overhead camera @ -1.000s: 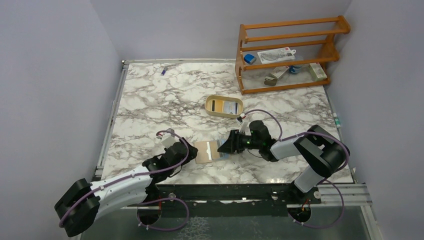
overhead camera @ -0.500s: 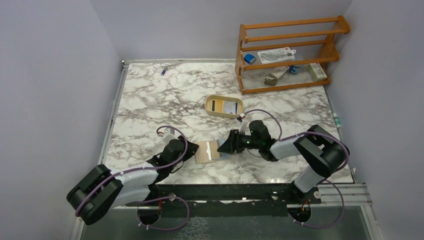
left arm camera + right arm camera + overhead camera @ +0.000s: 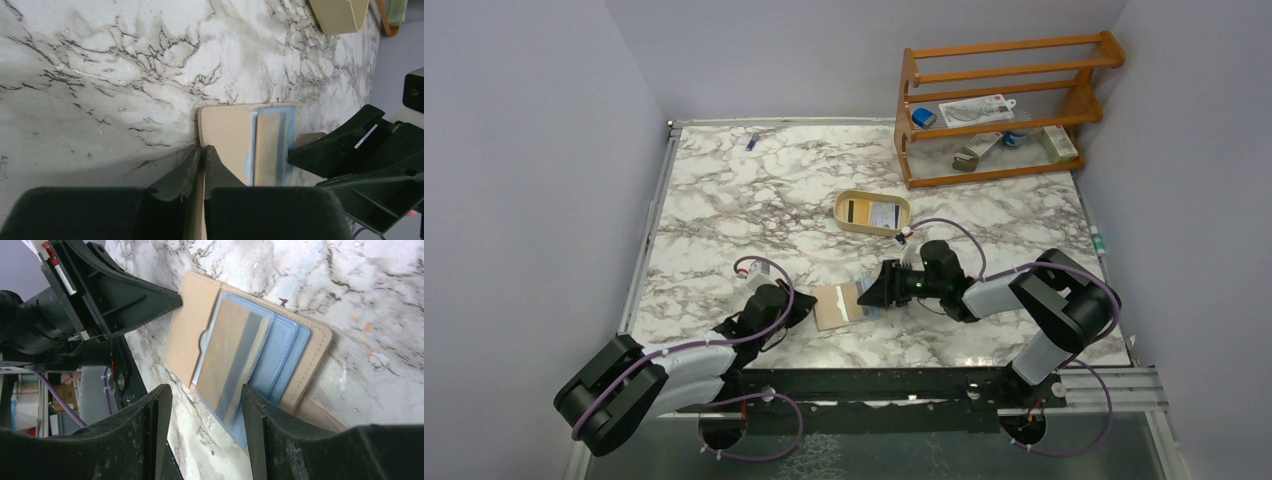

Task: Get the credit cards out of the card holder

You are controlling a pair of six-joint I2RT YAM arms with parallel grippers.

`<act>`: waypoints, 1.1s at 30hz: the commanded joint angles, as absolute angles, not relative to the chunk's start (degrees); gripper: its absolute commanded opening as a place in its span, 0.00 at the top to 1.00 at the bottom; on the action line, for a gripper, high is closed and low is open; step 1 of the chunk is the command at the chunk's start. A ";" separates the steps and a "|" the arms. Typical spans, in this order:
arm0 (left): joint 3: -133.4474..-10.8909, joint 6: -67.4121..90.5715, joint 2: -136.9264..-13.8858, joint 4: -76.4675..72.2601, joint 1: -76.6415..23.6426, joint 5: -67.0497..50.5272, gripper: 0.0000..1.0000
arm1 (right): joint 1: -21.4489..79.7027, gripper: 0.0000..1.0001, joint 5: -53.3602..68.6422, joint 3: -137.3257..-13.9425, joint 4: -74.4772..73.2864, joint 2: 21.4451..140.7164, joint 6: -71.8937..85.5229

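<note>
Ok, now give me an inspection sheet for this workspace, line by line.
Surface: marble-pattern table, white with grey veins.
Job's things: card holder open flat near the front edge; a dark-striped card lies over its blue pockets.
Clutter: cream tray holding two cards; wooden rack with small packets; small purple item at the far edge.
Grippers: left end effector shut on the card holder's edge; right end effector open, straddling the striped card.
Cables: purple cables loop over both arms, off the card holder.
Surroundings: plain walls on three sides.
</note>
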State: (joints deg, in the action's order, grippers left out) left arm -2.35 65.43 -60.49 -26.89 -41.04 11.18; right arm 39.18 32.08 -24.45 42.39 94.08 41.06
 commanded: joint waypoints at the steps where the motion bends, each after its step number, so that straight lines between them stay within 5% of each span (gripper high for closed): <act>1: -0.21 64.66 -59.41 -21.71 -41.04 9.36 1.00 | 41.10 0.42 33.36 -26.71 42.49 94.57 40.52; 33: -0.26 65.65 -56.20 -18.92 -41.04 11.08 1.00 | 48.29 0.42 31.83 -35.15 44.17 99.93 43.60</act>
